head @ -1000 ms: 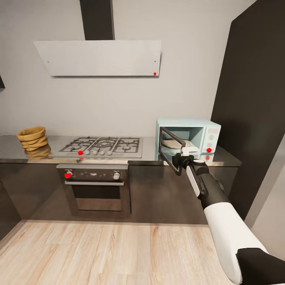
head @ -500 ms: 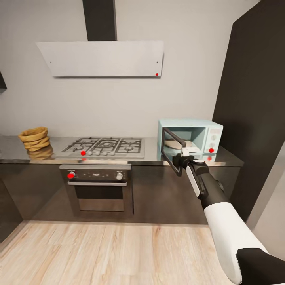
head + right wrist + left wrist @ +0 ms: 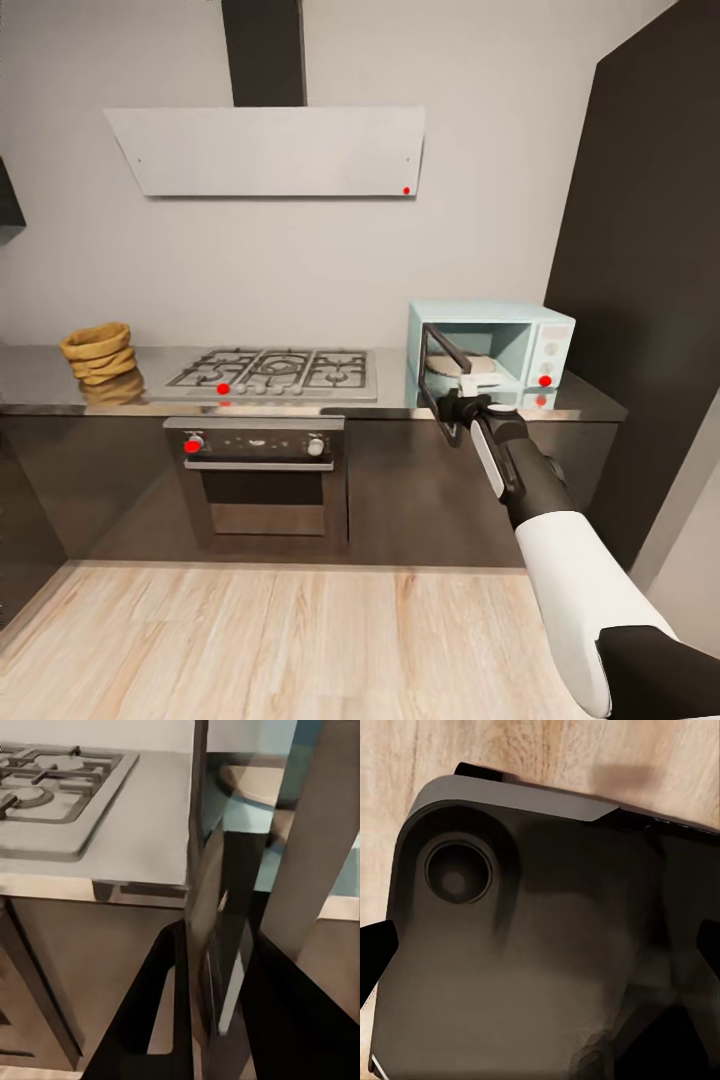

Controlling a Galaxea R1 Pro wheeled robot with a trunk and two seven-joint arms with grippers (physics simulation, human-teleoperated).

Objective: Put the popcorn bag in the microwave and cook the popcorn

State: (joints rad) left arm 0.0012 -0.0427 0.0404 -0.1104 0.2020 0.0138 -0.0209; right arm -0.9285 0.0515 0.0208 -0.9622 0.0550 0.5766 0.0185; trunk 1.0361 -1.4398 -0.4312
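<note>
The tan popcorn bag (image 3: 100, 351) stands upright at the far left of the glossy grey countertop (image 3: 40, 385). At the right end of the countertop sits the pale blue microwave (image 3: 530, 330). Its black-framed door (image 3: 441, 382) is swung out toward me, and a round plate shows inside. My right gripper (image 3: 456, 401) is at the door's free edge. In the right wrist view the gripper (image 3: 214, 945) has its black fingers (image 3: 161, 1005) on either side of the door edge (image 3: 199, 832). My left gripper (image 3: 540, 952) hangs open over a dark part of the robot.
A steel gas hob (image 3: 280, 370) lies between bag and microwave, with a built-in oven (image 3: 262, 480) below and a flat white hood (image 3: 270, 150) above. A tall dark cabinet (image 3: 650, 250) rises right of the microwave. Pale wood floor (image 3: 300, 640) stretches in front.
The whole head view has shifted, so the kitchen sits further right in the picture. The microwave door looks swung further open, with the right gripper still on its edge.
</note>
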